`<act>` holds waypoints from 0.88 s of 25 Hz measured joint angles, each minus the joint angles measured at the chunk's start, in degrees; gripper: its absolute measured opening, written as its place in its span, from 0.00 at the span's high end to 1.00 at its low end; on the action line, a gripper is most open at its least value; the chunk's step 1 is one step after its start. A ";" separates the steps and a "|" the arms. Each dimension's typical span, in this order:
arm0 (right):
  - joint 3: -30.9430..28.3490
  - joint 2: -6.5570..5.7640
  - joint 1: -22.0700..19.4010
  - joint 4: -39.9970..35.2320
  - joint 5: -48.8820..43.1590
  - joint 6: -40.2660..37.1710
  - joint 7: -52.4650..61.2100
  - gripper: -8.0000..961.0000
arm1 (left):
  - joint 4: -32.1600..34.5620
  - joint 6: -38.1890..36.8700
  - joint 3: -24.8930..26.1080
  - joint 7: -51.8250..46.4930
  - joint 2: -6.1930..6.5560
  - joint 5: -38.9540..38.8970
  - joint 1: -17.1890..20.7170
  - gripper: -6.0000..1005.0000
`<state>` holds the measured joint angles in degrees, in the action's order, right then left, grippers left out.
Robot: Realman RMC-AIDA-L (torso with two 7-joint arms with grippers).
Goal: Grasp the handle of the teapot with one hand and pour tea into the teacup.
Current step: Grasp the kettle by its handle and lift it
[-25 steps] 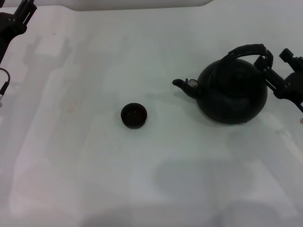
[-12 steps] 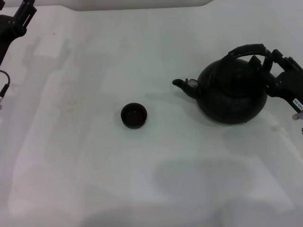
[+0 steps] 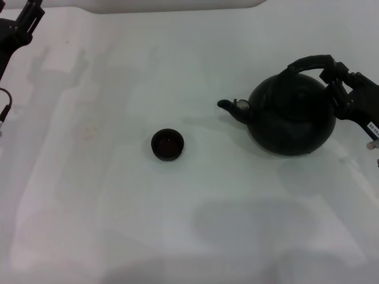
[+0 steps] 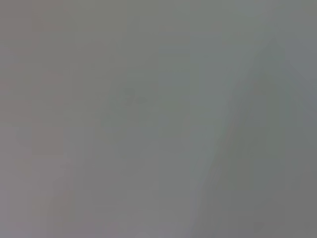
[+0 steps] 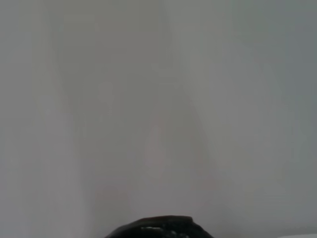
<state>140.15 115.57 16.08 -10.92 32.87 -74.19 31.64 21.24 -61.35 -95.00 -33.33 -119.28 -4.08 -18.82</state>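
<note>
The large black teapot (image 3: 291, 115) stands on the white table at the right, its spout (image 3: 225, 105) pointing left toward the teacup. Its arched black handle (image 3: 308, 62) rises over its top. My right gripper (image 3: 339, 80) is at the handle's right end, touching it, with the arm coming in from the right edge. The tiny dark teacup (image 3: 167, 144) stands upright near the table's middle, well left of the spout. A dark rounded edge of the teapot (image 5: 158, 228) shows in the right wrist view. My left gripper (image 3: 26, 21) is parked at the far left corner.
The white table (image 3: 177, 225) spreads around both objects. A white ledge (image 3: 177, 5) runs along the far edge. A cable (image 3: 6, 103) hangs at the left edge. The left wrist view shows only plain grey surface.
My right gripper has moved left from beside the teapot onto the handle's right end. The teapot has shifted very slightly to the right. The teacup and left arm have not moved.
</note>
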 joint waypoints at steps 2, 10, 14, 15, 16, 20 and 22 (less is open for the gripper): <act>0.09 0.01 0.00 -0.03 0.00 0.00 -0.17 0.66 | -0.07 0.00 0.00 -0.03 0.01 -0.04 0.06 0.14; 0.29 0.01 0.07 -0.06 0.00 -1.32 -0.36 0.75 | -0.57 0.00 0.00 -0.07 -0.09 0.11 0.06 0.14; 0.45 -0.04 0.50 -0.05 -0.58 -1.72 -0.55 0.77 | -0.64 0.00 -0.44 -0.40 -0.16 0.23 0.04 0.14; 0.46 -0.06 0.74 -0.08 -0.71 -2.01 -0.82 0.77 | -0.66 0.00 -0.66 -0.56 -0.16 0.23 0.03 0.14; 0.45 -0.08 1.15 -0.13 -0.76 -2.20 -1.19 0.77 | -0.67 0.00 -0.82 -0.72 -0.17 0.23 0.02 0.14; 0.45 -0.08 3.73 -0.20 -1.39 -1.78 -2.64 0.78 | -0.68 0.00 -1.07 -0.77 -0.17 0.22 0.01 0.14; 0.44 -0.05 4.85 -0.52 -2.02 -1.49 -3.88 0.78 | -0.68 0.00 -1.37 -0.77 -0.17 0.19 -0.01 0.14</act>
<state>140.60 115.52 20.93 -11.44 30.85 -75.68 27.76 20.56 -61.35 -96.37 -34.10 -119.44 -3.90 -18.83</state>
